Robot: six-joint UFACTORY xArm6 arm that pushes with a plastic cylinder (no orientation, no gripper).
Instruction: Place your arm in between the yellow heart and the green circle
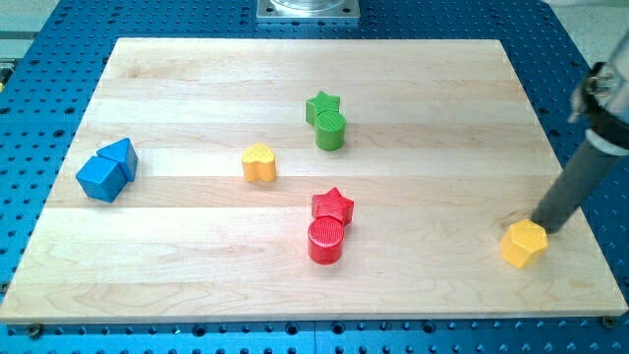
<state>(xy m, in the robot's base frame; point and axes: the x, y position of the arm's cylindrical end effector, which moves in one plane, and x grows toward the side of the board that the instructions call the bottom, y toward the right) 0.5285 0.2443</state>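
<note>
The yellow heart (pixel 259 163) lies left of the board's middle. The green circle (pixel 330 130) stands up and to its right, touching a green star (pixel 321 105) just behind it. My rod comes down from the view's right edge, and my tip (pixel 543 227) rests at the lower right of the board, touching the upper right of a yellow hexagon (pixel 523 244). My tip is far to the right of both the heart and the green circle.
A red star (pixel 332 206) and a red circle (pixel 325 240) touch each other below the middle. A blue cube (pixel 99 178) and a blue triangle (pixel 121 155) sit together at the left. The wooden board (pixel 177 275) lies on a blue perforated table.
</note>
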